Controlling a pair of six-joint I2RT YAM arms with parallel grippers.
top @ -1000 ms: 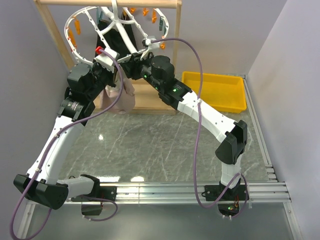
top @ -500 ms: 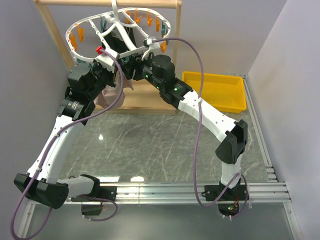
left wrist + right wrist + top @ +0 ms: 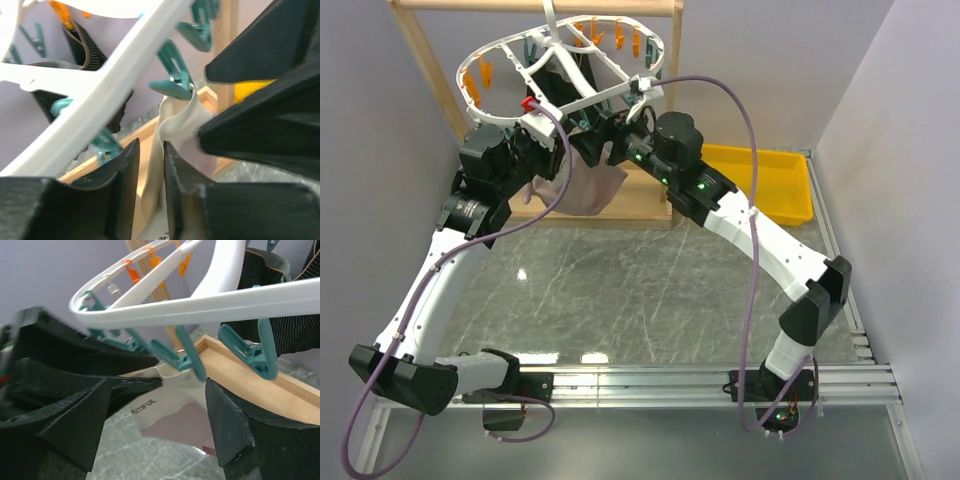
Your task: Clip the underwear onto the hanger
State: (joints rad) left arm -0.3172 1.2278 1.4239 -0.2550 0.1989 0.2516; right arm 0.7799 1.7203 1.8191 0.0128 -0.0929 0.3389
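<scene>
The hanger [image 3: 510, 45], a white ring with orange and teal clothespins, hangs from the wooden rack. One teal clothespin [image 3: 175, 82] [image 3: 182, 357] bites the top of the beige waistband, and the mauve underwear [image 3: 592, 188] [image 3: 180, 410] hangs below it. In the left wrist view, my left gripper [image 3: 151, 145] has its jaws slightly parted. The waistband [image 3: 172, 125] runs loosely between them, and a gap shows beside the fabric. My right gripper [image 3: 159, 384] is wide open on either side of the hanging underwear, touching nothing. Both grippers sit just under the ring [image 3: 563, 152] [image 3: 600, 135].
A black striped garment [image 3: 560, 85] [image 3: 280, 330] hangs from the far side of the ring. The wooden rack's post [image 3: 420, 60] stands at the left and its base board [image 3: 250, 380] lies right behind the underwear. A yellow tray [image 3: 760, 180] sits at the back right.
The ring has swung from steeply tilted to nearly level. My right jaws have opened wider and that arm has shifted right. My left jaws have parted. The underwear now hangs spread from the clothespin.
</scene>
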